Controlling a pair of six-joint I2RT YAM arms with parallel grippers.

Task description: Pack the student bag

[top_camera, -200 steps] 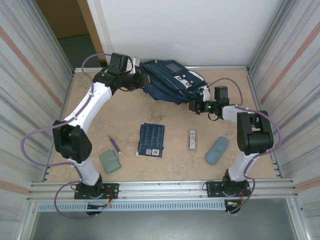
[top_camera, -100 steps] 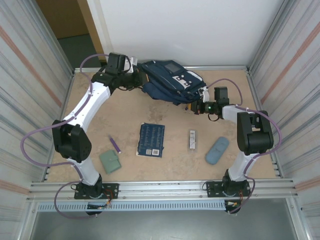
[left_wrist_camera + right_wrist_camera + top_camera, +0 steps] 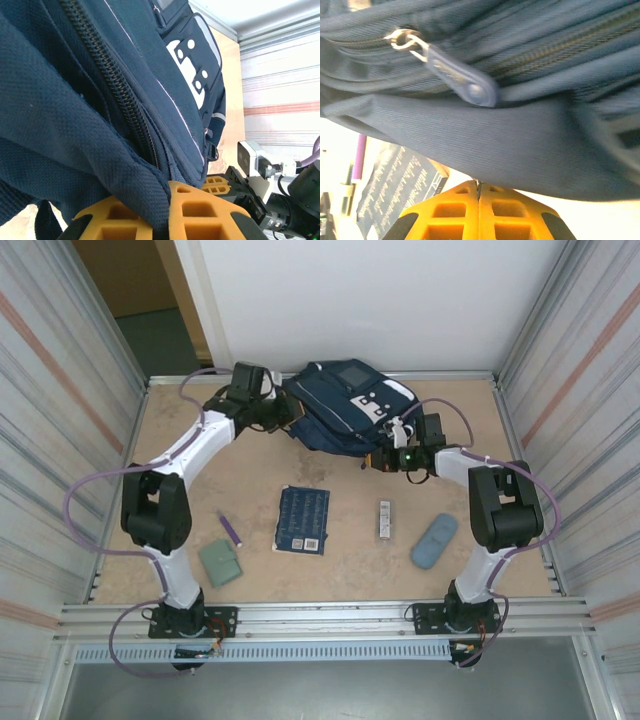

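Student bag [image 3: 345,405] fabric pinched in L hand [image 3: 167,200]; R hand [image 3: 478,187] pressed together, its grip unclear.

The large navy-blue fabric backpack [image 3: 335,415] lies slumped at the far middle of the table [image 3: 220,490], its white-and-grey patches [image 3: 372,403] facing up, with a thin pale stripe [image 3: 175,107] and dark zippers [image 3: 120,95] along its bunched, folded sides.

Left wrist view: bag [image 3: 75,100] cut off at 9 and 12 o'clock; its fold hides the closing seam of the left gripper [image 3: 170,205]. Right wrist view: bag blurred at 3 o'clock; book [image 3: 395,185] cropped at 7 o'clock. Top view: white item [image 3: 384,519] too small to identify.
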